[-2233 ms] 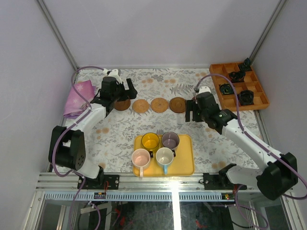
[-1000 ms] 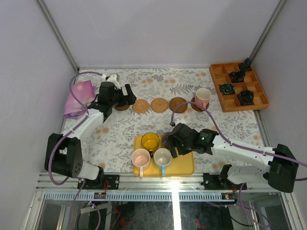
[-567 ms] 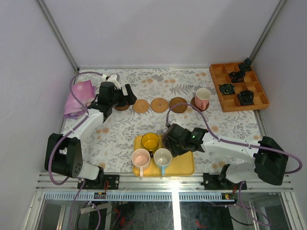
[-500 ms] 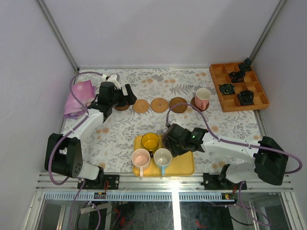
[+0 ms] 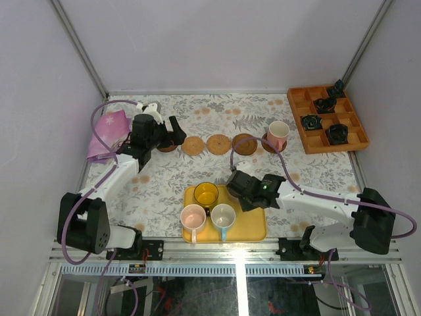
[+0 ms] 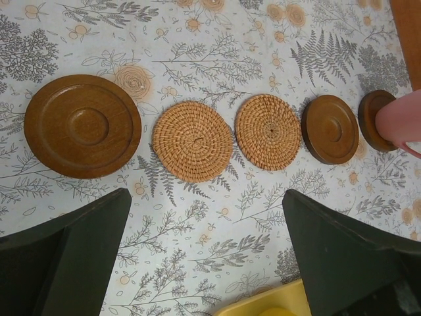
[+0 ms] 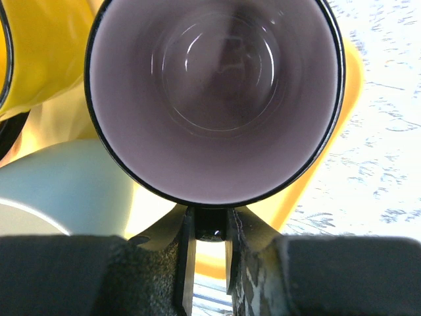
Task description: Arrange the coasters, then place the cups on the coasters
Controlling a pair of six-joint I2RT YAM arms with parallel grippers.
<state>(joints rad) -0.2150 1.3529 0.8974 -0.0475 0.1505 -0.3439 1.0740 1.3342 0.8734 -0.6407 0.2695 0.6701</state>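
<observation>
Five coasters lie in a row at the back: a dark one (image 6: 82, 125), two tan woven ones (image 6: 193, 141) (image 6: 268, 131), a dark one (image 6: 330, 129), and a dark one (image 6: 371, 118) under the cream-pink cup (image 5: 278, 135). My left gripper (image 5: 172, 128) hovers open over the row's left end, with nothing between its fingers. The yellow tray (image 5: 253, 227) holds the yellow cup (image 5: 206, 193), pink cup (image 5: 193, 216) and light blue cup (image 5: 223, 214). My right gripper (image 7: 209, 224) is shut on the black handle of the purple cup (image 7: 214, 99), which my arm hides from the top view.
An orange compartment box (image 5: 304, 97) with small black objects sits at the back right. A pink cloth (image 5: 108, 131) lies at the back left. Walls and frame posts close in the table on three sides.
My right arm left the cream-pink cup on the rightmost coaster, swung down to the tray, and its fingers closed on the purple cup's handle. The left arm shifted only slightly.
</observation>
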